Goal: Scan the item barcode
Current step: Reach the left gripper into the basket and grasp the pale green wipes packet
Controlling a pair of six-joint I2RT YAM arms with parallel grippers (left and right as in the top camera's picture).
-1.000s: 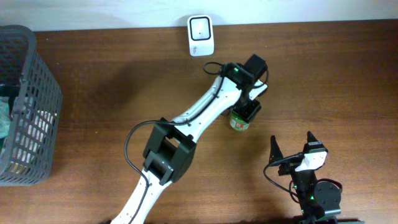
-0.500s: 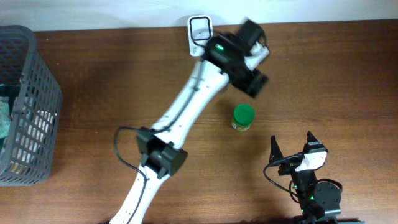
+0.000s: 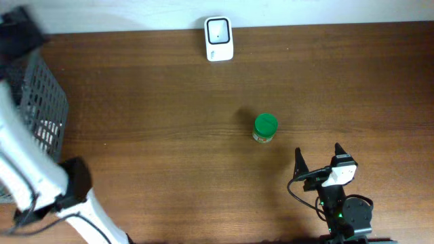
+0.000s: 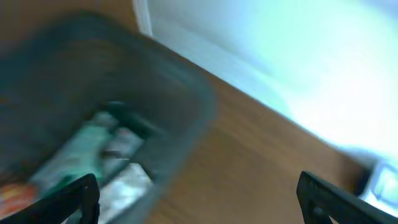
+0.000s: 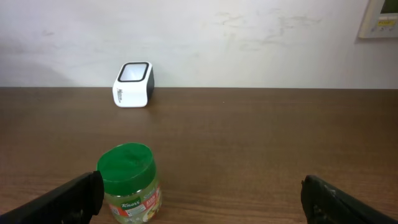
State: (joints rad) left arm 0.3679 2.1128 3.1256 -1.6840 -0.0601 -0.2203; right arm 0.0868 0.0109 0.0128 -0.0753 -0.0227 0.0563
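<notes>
The item, a small jar with a green lid (image 3: pixel 265 127) and a Knorr label (image 5: pixel 129 184), stands upright on the wooden table, alone and touched by nothing. The white barcode scanner (image 3: pixel 219 39) (image 5: pixel 133 84) stands at the table's far edge against the wall. My left arm (image 3: pixel 20 156) has swung to the far left. In the blurred left wrist view my left gripper (image 4: pixel 199 202) is open and empty above the basket's corner. My right gripper (image 5: pixel 202 202) (image 3: pixel 319 161) is open near the front edge, with the jar just ahead of its left finger.
A grey mesh basket (image 3: pixel 37 112) (image 4: pixel 186 93) stands at the left edge of the table with several packaged goods (image 4: pixel 93 149) inside. A white wall runs along the far side, with a wall panel (image 5: pixel 379 18) at upper right.
My left gripper opened and left the jar standing on the table. It then rose past the scanner and swung fast to the far left over the basket. The right arm has not moved.
</notes>
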